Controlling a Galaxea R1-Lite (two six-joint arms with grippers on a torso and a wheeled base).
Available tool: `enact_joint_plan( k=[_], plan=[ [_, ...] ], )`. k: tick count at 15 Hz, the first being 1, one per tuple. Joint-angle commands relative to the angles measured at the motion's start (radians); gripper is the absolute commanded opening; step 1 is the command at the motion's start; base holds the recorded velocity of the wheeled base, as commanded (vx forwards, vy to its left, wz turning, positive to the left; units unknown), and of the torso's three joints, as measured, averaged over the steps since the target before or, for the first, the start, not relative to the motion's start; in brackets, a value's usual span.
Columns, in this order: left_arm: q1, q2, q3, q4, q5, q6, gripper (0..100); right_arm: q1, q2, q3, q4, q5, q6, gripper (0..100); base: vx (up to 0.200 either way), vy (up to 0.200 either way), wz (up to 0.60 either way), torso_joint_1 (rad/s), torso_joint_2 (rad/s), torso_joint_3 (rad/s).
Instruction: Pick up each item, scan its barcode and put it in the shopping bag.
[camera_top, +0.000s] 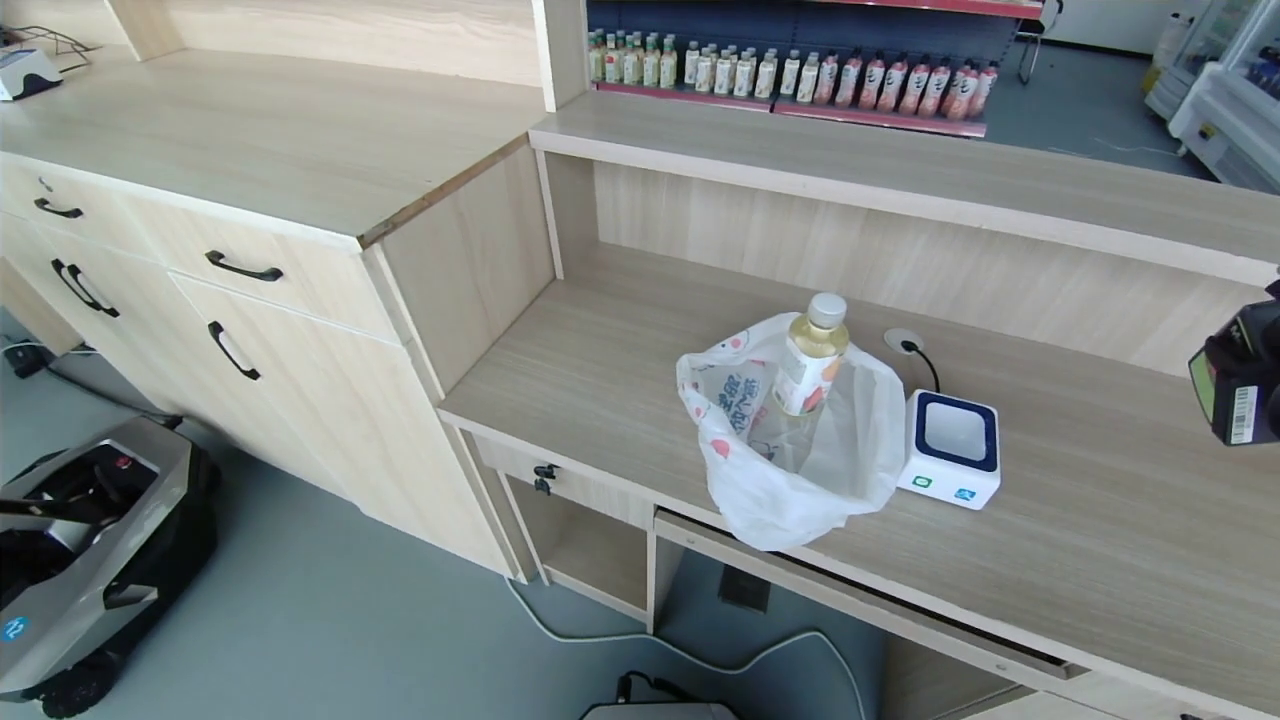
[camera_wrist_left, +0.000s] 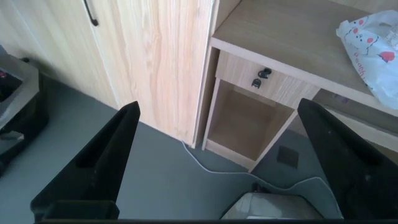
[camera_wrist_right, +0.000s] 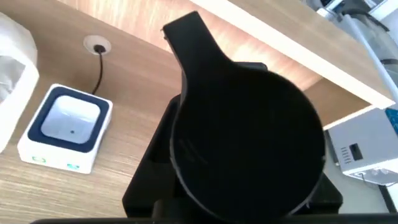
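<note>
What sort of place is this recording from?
Likely a shop: a light wooden checkout counter with a white, blue-rimmed scanner box beside a white plastic shopping bag holding a pale-yellow drink bottle; shelves of bottled drinks behind.

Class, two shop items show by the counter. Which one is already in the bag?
The white-capped bottle: it stands inside the bag. The black item with the barcode is up in the air, right of the scanner.

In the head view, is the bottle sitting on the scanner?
No, the bottle stands upright inside the shopping bag, beside the scanner.
</note>
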Motion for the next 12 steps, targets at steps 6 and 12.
enact_joint_plan(
  k=[6, 12],
  plan=[
    [0.000, 0.000, 0.000, 0.000, 0.001, 0.000, 100, -0.038, 0.381, -0.224, 0.199, 0.466, 0.725, 0, 0.000, 0.000, 0.00, 0.000, 0.00, 0.000],
    [0.000, 0.000, 0.000, 0.000, 0.001, 0.000, 100, -0.047, 0.536, -0.333, 0.128, 0.500, 0.725, 0, 0.000, 0.000, 0.00, 0.000, 0.00, 0.000]
  ],
)
